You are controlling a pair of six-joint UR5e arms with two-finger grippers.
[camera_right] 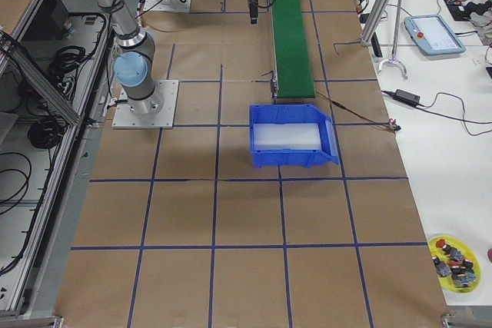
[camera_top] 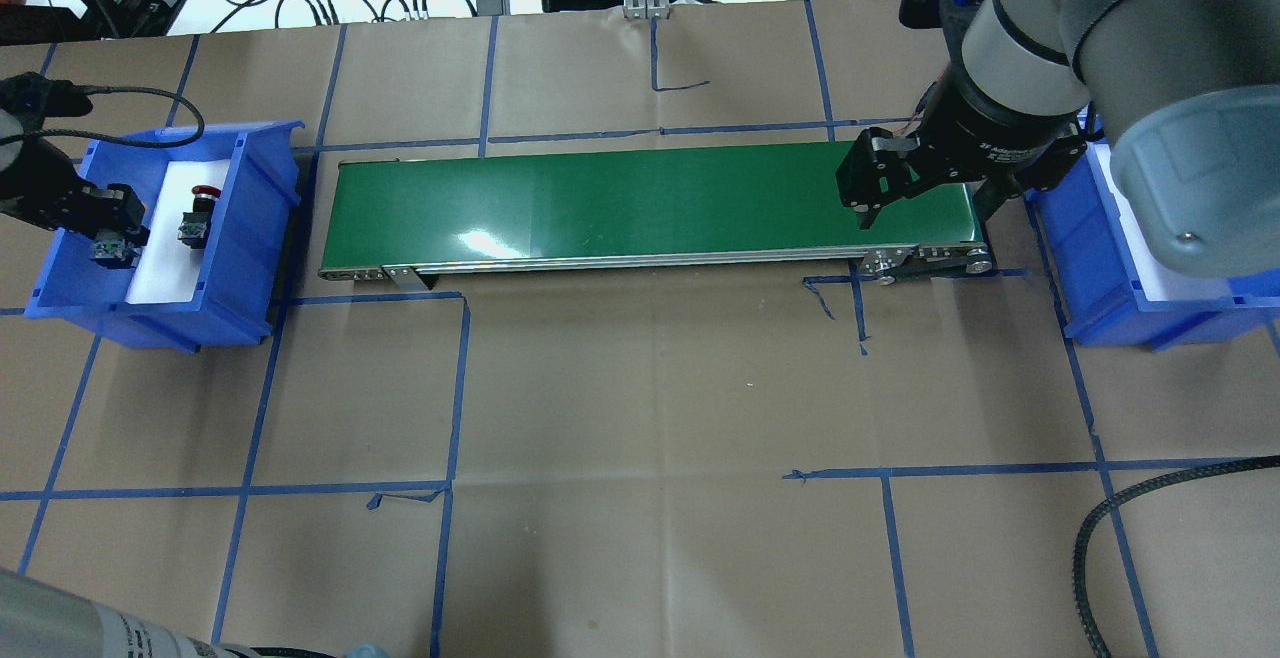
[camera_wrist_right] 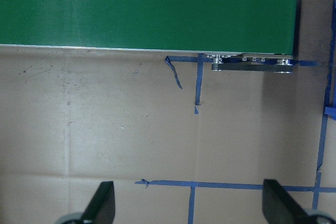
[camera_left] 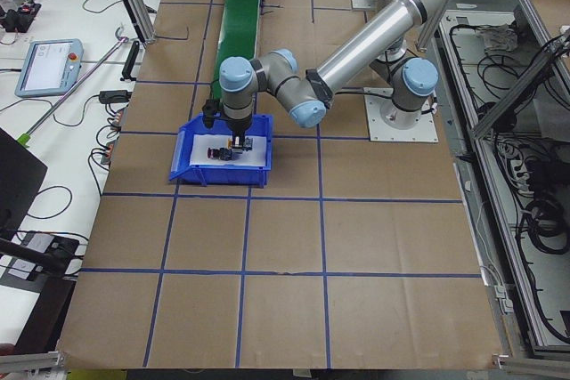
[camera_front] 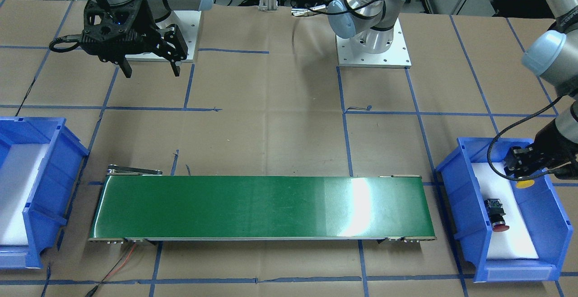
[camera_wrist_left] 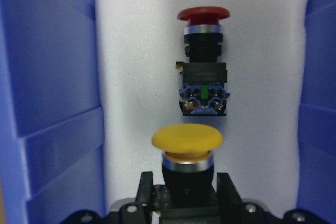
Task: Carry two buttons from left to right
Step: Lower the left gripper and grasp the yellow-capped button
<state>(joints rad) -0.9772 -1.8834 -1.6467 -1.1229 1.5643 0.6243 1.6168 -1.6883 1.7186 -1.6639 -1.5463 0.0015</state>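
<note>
My left gripper (camera_wrist_left: 185, 187) is down inside the left blue bin (camera_top: 262, 198), pinching the yellow button (camera_wrist_left: 187, 140) by its black body, with the mushroom cap sticking out past my fingertips. I think that grip is the weak point. The body is round and the hold sits well behind the cap, so the button could twist or slide out during the lift, and it has already cleared the white foam liner (camera_wrist_left: 131, 77). The red button (camera_wrist_left: 203, 72) lies on its side just ahead, its base facing the yellow cap, so any forward creep would knock it. The bin walls are close on both sides and could catch the cap if I swing out early. My right gripper (camera_front: 151, 71) hangs spread wide above the table near the right end of the green conveyor belt (camera_front: 262, 206), holding nothing. In the right blue bin (camera_top: 1085, 258) I see only white foam.
</note>
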